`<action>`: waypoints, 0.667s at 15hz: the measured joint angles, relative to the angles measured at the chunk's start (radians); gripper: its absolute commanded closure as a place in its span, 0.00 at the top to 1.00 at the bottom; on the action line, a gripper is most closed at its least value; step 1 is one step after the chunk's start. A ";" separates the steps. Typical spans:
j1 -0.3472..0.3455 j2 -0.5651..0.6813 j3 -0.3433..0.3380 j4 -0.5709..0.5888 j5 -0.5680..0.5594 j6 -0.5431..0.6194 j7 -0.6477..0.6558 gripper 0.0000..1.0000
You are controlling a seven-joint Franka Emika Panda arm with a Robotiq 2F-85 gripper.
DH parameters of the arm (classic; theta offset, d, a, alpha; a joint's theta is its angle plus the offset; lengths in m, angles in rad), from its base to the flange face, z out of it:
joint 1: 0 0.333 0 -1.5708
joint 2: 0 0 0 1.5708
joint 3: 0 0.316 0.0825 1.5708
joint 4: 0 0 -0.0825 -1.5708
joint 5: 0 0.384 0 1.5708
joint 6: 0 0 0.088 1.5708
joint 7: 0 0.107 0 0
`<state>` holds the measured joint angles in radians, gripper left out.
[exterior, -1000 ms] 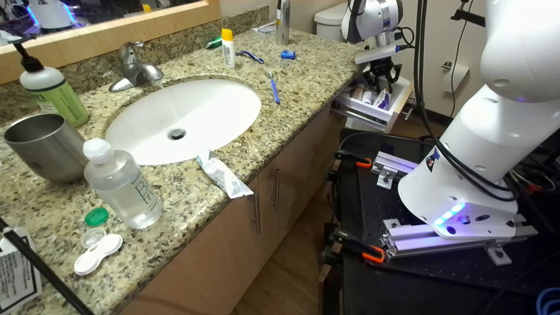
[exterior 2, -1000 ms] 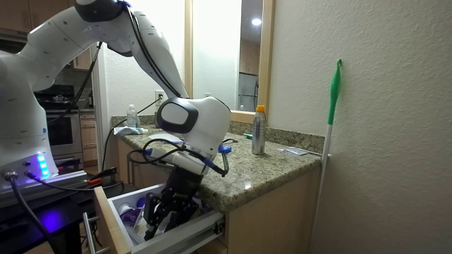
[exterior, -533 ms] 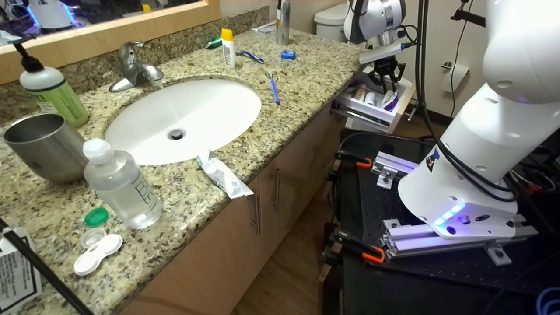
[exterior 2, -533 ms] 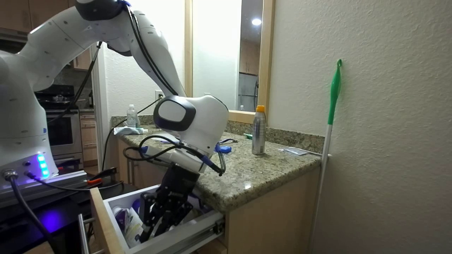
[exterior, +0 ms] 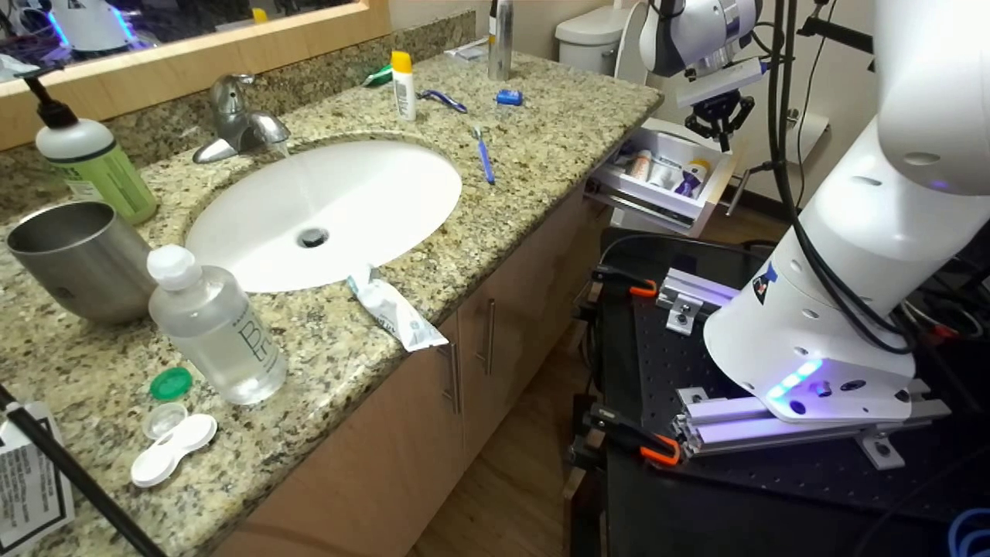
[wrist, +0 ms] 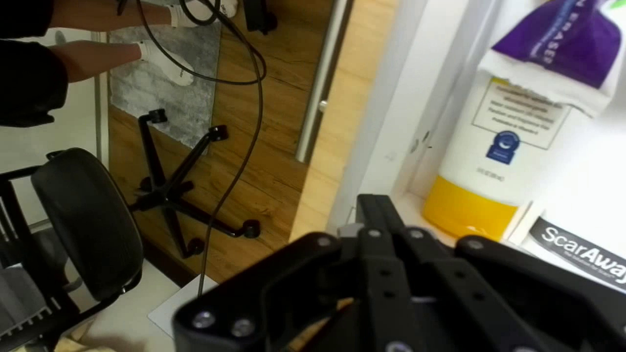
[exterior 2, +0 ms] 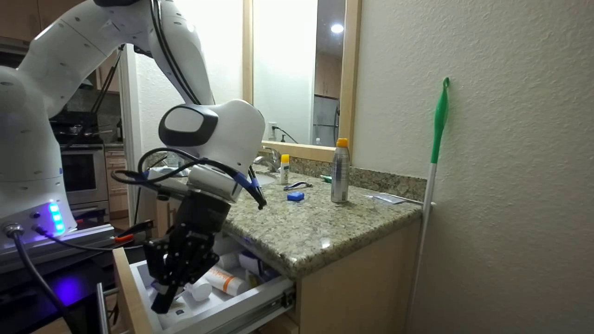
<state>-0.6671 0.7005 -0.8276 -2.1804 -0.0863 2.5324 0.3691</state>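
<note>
My gripper (wrist: 375, 201) is shut, its fingertips meeting with nothing between them. It stands tilted over the front part of the pulled-out drawer (exterior 2: 250, 299), close to the wooden front panel (exterior 2: 129, 292). In the wrist view a white tube with a yellow cap (wrist: 469, 208) lies just right of the fingertips, apart from them. A purple and white packet (wrist: 562, 44) rests across that tube, and a ScarAway box (wrist: 579, 252) is beside it. A white tube with an orange band (exterior 2: 226, 280) lies deeper in the drawer. In an exterior view the gripper (exterior: 724, 147) hangs above the drawer's front end.
The granite counter edge (exterior 2: 274, 246) overhangs the drawer's back. On the counter stand a spray can (exterior 2: 340, 171) and a blue box (exterior 2: 295, 196). The drawer handle (wrist: 323, 83) juts outward. Water runs from the faucet (exterior: 247, 128) into the sink (exterior: 371, 193).
My gripper has risen from among the drawer's contents and moved toward the front panel. Its fingers have gone from apart to shut. The drawer has slid out slightly.
</note>
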 measured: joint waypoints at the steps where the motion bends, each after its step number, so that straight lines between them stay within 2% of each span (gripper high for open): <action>1: 0.013 -0.015 -0.019 -0.017 0.000 0.001 -0.016 0.32; 4: 0.033 -0.056 -0.047 -0.047 0.006 -0.002 -0.057 0.54; 10: 0.022 -0.114 -0.016 -0.048 0.110 -0.085 -0.094 0.95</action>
<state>-0.6455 0.5870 -0.8432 -2.2284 0.0238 2.4477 0.2748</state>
